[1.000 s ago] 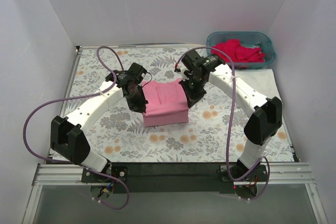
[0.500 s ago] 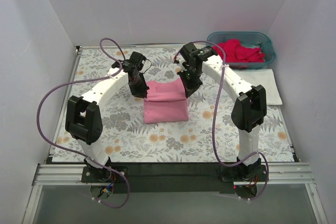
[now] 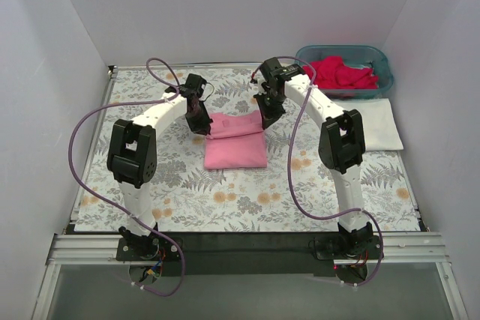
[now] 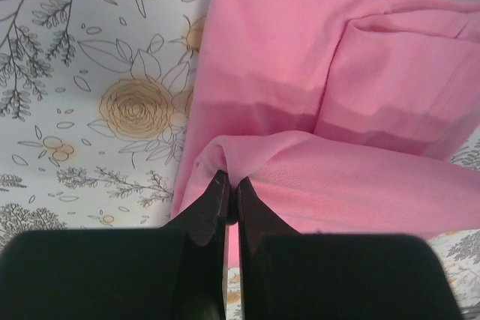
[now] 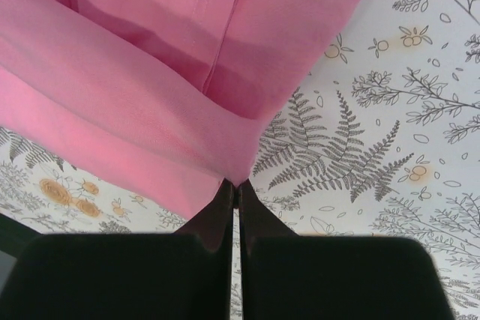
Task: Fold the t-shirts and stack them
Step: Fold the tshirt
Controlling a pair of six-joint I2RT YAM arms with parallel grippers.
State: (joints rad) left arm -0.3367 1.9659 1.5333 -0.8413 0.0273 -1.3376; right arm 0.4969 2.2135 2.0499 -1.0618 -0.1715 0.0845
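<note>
A light pink t-shirt (image 3: pixel 234 144) lies partly folded in the middle of the floral cloth, its near edge lifted. My left gripper (image 3: pixel 206 131) is shut on the shirt's near left corner, and the pinched fabric (image 4: pixel 247 155) bunches above the left gripper (image 4: pixel 231 183). At the near right corner my right gripper (image 3: pixel 266 122) is shut on the pink fabric (image 5: pixel 150 110), held at the tips of the right gripper (image 5: pixel 234 185). Deep pink-red t-shirts (image 3: pixel 341 73) lie heaped in the teal basket. A white t-shirt (image 3: pixel 379 124) lies folded flat at the right.
The teal plastic basket (image 3: pixel 381 61) stands at the back right corner. The grey-and-orange floral cloth (image 3: pixel 150 177) covers the table. White walls close in on three sides. Purple cables loop from both arms.
Both grippers have carried the pink shirt's edge away from the arms' bases toward the far side, laying the fold over. The arms have stretched out further.
</note>
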